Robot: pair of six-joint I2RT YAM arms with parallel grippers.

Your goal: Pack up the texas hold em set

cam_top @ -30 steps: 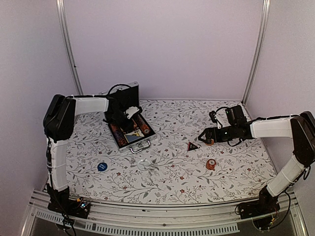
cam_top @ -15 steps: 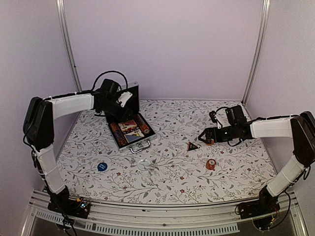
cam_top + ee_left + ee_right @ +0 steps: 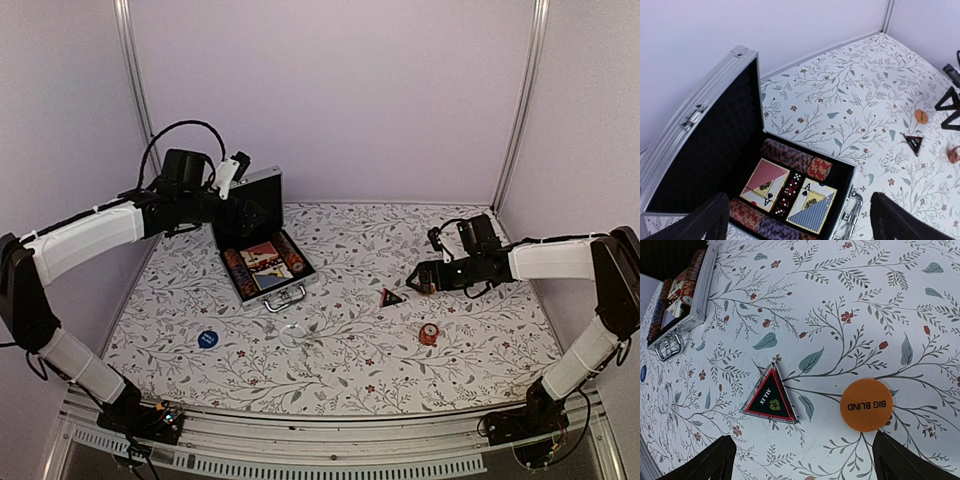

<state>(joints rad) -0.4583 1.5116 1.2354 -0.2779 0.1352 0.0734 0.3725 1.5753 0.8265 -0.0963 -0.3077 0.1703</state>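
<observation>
The silver briefcase of the texas hold em set lies open, its black-lined lid upright. Inside are two card decks, red dice and reddish chip rows. My left gripper hangs open above the case near the lid, nothing between its fingers. My right gripper is open low over the table. Ahead of it lie a black triangular token and an orange round token. The triangle also shows on the table.
A blue round token lies front left. A clear ring sits near the middle, and a small orange-red piece lies front right. The back wall is close behind the lid.
My left gripper has lifted out of the case, drawn back up and to the left, and opened. The right arm has not moved.
</observation>
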